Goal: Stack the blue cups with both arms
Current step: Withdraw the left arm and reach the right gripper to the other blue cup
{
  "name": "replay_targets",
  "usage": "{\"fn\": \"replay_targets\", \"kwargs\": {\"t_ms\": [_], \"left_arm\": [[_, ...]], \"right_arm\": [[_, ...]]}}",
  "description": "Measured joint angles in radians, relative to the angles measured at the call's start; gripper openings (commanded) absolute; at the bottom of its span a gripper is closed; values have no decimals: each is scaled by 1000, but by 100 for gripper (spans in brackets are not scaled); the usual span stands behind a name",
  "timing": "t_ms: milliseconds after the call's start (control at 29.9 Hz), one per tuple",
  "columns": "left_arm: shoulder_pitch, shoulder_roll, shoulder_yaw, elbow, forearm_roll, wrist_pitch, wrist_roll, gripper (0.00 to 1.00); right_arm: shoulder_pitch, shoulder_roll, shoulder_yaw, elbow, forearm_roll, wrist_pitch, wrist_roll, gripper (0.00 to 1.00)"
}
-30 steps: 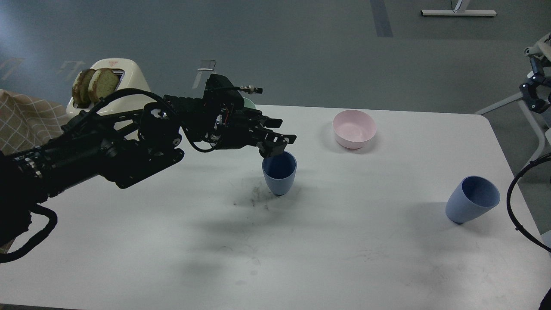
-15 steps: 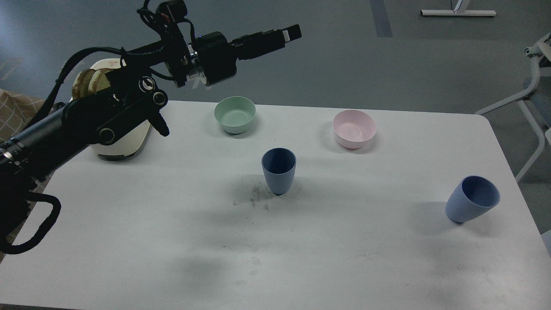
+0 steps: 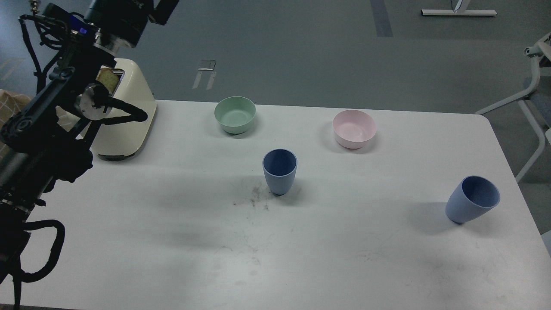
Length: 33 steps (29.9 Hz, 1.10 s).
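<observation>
Left arm [image 3: 64, 99] is reaching up at 10 o'clock and its gripper is running off the top edge, so can't tell if it's open. One blue cup [image 3: 280, 171] is standing dead center, the other blue cup [image 3: 472, 199] sitting at 4 o'clock, well apart, on the table [image 3: 301, 258].

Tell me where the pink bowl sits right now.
In the head view, the pink bowl stands toward the table's far right, right of the mint-green bowl and behind the middle blue cup.
</observation>
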<state>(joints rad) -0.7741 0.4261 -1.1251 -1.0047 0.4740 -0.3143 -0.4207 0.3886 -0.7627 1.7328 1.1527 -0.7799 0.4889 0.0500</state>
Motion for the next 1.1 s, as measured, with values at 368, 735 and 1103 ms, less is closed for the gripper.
{"fn": "replay_targets", "kwargs": {"t_ms": [368,735,1103], "left_arm": [[57,-22,-57,2,-75,-5,26,98],[108,-41,-45,4,-70,-22,143,98],[119,-71,-41,1,-59,-42,135,98]], "right_arm": [[15,-144,-184,223,-492,0,2,100],[25,-212,-495,397,-935,0,2,100],[-98,-257,-593,370,-1049,0,0,99]]}}
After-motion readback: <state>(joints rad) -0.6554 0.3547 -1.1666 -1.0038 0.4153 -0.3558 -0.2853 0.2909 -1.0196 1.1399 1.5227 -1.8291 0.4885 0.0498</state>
